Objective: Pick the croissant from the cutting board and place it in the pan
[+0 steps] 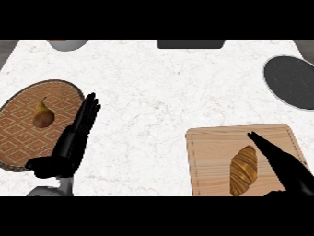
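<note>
Our right hand (285,163) hovers over the cutting board (210,143) with fingers straight and open, holding nothing; the croissant (243,169) lies just to its left on the board, seemingly untouched. We judge the grasp still ahead: we should shift left over the pastry and close fingers and thumb across its narrow width, not along its length. The pan (296,82) waits well ahead of the hand, slightly to its right. Our left hand (74,133) rests open beside a woven mat (16,133) carrying a pear (42,115). We cannot see the right thumb clearly, and the pan's handle is cut off.
</note>
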`<state>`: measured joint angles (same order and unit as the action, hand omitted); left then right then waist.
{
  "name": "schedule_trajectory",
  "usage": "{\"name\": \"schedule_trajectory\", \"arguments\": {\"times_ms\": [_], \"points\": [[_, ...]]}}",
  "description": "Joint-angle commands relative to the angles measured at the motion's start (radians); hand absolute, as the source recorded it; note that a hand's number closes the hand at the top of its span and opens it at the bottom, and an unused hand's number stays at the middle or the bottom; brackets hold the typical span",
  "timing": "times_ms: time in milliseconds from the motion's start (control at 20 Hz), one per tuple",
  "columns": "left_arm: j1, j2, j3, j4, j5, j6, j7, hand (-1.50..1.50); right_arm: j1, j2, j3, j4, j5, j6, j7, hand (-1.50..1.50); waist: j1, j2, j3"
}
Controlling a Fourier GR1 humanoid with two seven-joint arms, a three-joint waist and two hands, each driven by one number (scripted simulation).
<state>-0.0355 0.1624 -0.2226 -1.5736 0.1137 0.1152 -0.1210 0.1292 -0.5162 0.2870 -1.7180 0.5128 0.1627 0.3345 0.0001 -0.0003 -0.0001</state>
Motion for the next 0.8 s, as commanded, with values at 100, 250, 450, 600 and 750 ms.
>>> {"name": "schedule_trajectory", "arguments": {"times_ms": [100,250,450,600,750], "points": [[-0.045,-0.063,0.029,0.114,-0.036,-0.015,-0.063,0.00,0.012,0.094,-0.017,0.009,0.068,-0.007,-0.011,-1.50,-0.004,0.000,0.000],[0.018,-0.044,0.017,-0.012,-0.052,-0.013,0.013,0.00,-0.073,0.154,-0.029,0.182,0.101,-0.035,-0.091,-1.50,0.002,0.000,0.000],[0.050,-0.054,0.017,-0.082,-0.072,-0.019,0.044,0.00,-0.084,0.148,-0.081,0.214,0.106,0.031,-0.097,-1.50,0.002,0.000,0.000],[0.011,-0.057,0.046,-0.023,-0.064,-0.043,0.014,0.00,-0.023,0.185,-0.049,0.228,0.154,-0.014,-0.094,-1.50,-0.001,0.000,0.000],[-0.017,-0.086,0.025,0.003,-0.095,-0.005,0.041,0.00,-0.184,0.169,-0.036,0.437,0.172,0.050,-0.164,1.50,0.008,0.002,0.001]]}}
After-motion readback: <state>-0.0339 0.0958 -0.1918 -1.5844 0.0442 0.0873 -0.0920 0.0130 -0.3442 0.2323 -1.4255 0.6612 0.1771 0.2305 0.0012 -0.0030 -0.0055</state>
